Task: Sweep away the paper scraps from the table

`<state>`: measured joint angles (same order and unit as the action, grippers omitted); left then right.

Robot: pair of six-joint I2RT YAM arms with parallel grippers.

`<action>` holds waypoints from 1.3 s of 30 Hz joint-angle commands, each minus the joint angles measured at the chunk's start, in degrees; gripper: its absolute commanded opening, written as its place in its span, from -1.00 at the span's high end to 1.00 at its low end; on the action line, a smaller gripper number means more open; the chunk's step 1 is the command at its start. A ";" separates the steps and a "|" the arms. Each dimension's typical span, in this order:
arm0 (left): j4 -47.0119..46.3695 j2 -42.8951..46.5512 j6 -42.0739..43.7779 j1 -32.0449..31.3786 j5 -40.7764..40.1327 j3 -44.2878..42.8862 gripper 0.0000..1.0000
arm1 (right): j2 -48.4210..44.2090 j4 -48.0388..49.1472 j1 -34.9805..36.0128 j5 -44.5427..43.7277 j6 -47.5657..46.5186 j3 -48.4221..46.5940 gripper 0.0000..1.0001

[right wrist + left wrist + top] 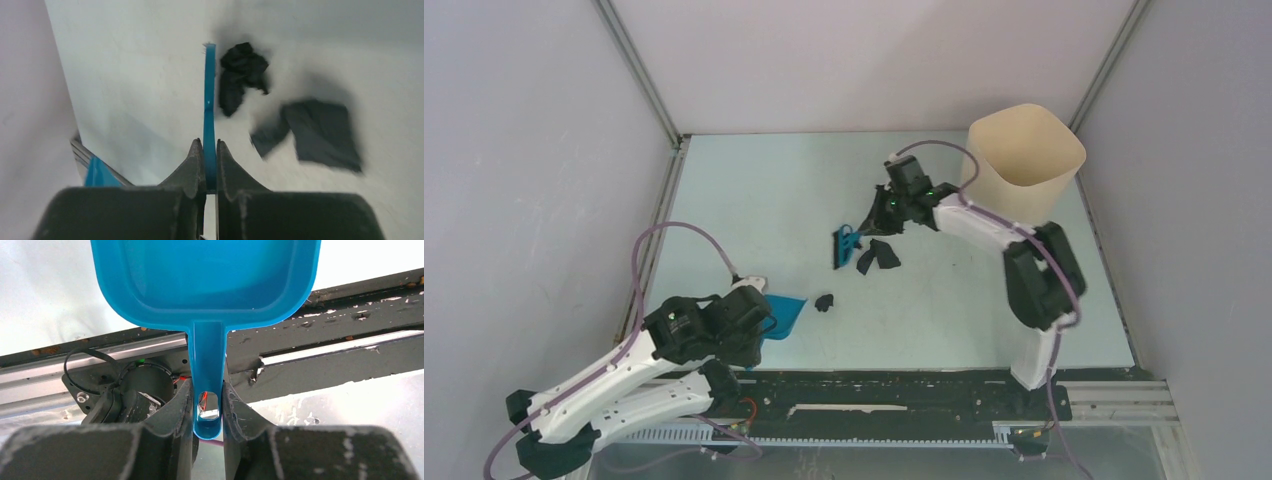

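Observation:
Dark paper scraps lie mid-table [754, 190]: two close together [879, 257] and a smaller one [824, 301] nearer the front. My right gripper [871, 215] is shut on the small blue brush [844, 245], whose head is just left of the pair. In the right wrist view the brush [209, 100] runs straight out from the gripper [209, 147], with a crumpled scrap [242, 75] and a flat scrap [320, 132] to its right. My left gripper [759, 318] is shut on the handle [207, 365] of the blue dustpan [786, 314], left of the smaller scrap.
A tall beige bin [1024, 160] stands at the back right, behind the right arm. Metal rails [904, 385] edge the table front; grey walls close the sides and back. The dustpan's tray [205, 280] shows empty in the left wrist view.

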<state>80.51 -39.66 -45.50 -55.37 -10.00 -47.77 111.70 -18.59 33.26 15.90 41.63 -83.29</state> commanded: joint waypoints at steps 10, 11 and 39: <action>-0.12 -3.99 4.33 -2.31 -0.76 0.87 1.00 | -14.29 -25.37 -1.24 29.31 -40.19 2.02 1.00; -0.12 -3.52 4.11 -2.48 -0.31 1.18 1.00 | -12.87 -27.34 0.20 28.73 -41.34 0.69 1.00; -17.40 -22.93 15.18 -12.32 3.14 -1.83 1.00 | -19.07 -32.30 -12.07 19.67 -49.35 -7.73 1.00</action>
<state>70.50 -60.18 -35.66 -67.48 -9.02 -46.72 95.35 -51.03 25.63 35.14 -4.78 -87.33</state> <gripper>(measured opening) 0.241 0.056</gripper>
